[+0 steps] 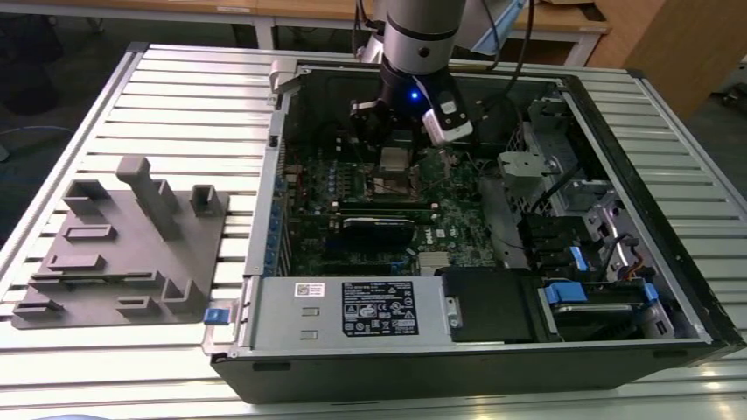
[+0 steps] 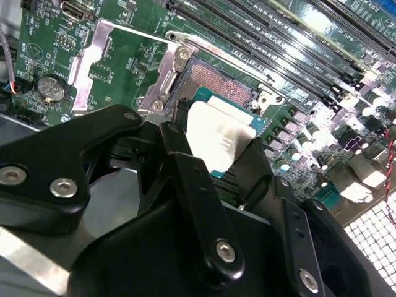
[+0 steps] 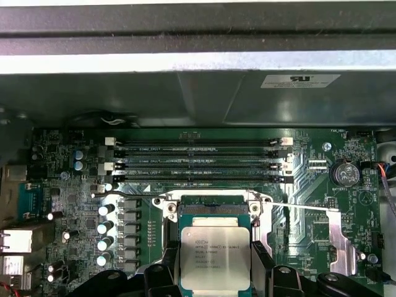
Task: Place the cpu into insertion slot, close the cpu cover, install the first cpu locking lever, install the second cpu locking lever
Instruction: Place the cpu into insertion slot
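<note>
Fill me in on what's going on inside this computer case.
The robot arm's claw grips the cpu by its edges and holds it close over the open insertion slot on the green motherboard. The cpu is not yet seated. The cpu cover is swung open beside the slot.

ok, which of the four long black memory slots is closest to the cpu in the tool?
The memory slot bordering the insertion slot, right beside the cpu. The other three lie beyond it, toward the case wall.
</note>
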Robot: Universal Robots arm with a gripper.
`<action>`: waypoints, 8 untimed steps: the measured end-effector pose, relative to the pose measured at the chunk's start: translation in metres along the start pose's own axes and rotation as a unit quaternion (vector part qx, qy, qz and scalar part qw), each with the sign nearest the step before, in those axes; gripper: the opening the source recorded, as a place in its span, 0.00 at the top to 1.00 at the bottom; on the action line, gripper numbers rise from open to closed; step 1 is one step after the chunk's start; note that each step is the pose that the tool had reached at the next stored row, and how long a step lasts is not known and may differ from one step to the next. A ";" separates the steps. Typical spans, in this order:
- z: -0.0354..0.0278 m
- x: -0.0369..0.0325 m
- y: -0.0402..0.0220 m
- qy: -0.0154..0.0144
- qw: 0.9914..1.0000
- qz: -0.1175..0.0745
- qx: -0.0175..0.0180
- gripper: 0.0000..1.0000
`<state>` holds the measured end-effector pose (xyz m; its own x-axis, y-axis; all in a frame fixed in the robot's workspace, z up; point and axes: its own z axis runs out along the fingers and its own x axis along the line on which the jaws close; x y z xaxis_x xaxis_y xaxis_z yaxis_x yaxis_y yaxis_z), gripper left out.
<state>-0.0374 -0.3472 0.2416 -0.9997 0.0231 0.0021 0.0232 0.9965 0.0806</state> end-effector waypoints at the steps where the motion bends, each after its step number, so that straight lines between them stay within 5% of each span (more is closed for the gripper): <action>1: 0.0004 0.0000 0.0001 0.000 1.000 0.000 0.000 0.46; 8: 0.0010 0.0000 0.0002 0.000 1.000 0.000 0.000 0.46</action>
<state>-0.0374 -0.3469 0.2406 -0.9997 0.0231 0.0021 0.0232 0.9965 0.0806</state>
